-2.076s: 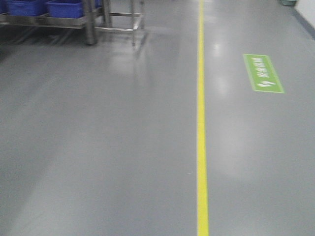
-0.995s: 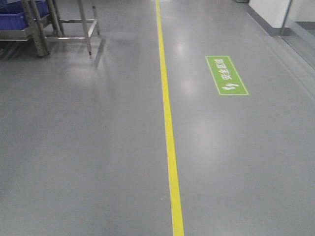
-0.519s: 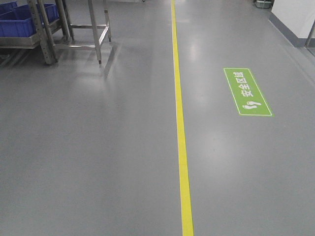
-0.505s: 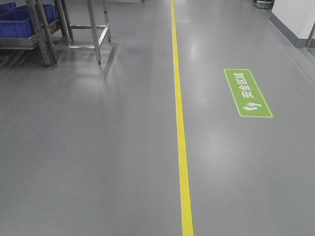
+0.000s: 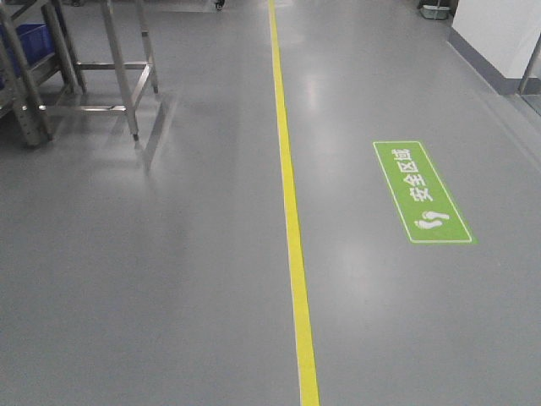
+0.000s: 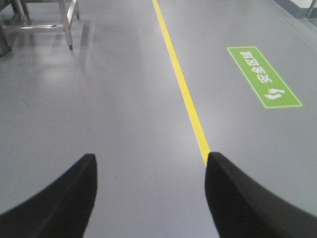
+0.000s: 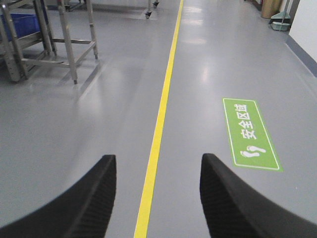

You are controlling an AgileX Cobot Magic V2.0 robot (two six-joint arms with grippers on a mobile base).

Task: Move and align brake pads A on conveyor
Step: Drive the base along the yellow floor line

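Three views, all of bare grey floor [image 5: 152, 288]; brake pads and conveyor show in none of them.

Front view: yellow line [image 5: 292, 228] runs from the bottom edge straight to the top, a bit right of centre. Green sign [image 5: 423, 193] is stuck flat to the floor right of the line, apart from it and roughly parallel. Steel frame [image 5: 118, 68] stands top left, its feet well left of the line. Blue bin [image 5: 30, 38] sits on a rack at the far left edge. Wall [image 5: 499, 42] with a grey base strip closes the top right corner. Wide open floor on both sides of the line.

Left wrist view: left tool [image 6: 151, 158] is spread wide with nothing between its black fingers [image 6: 59, 198], only floor. The yellow line passes under the right finger. Green sign is upper right, steel frame legs at the top left edge.

Right wrist view: right tool [image 7: 158, 158] is also spread wide and empty. The yellow line runs up between its fingers [image 7: 228, 198]. Green sign to the right, frame and blue bin top left, wall at the right edge.
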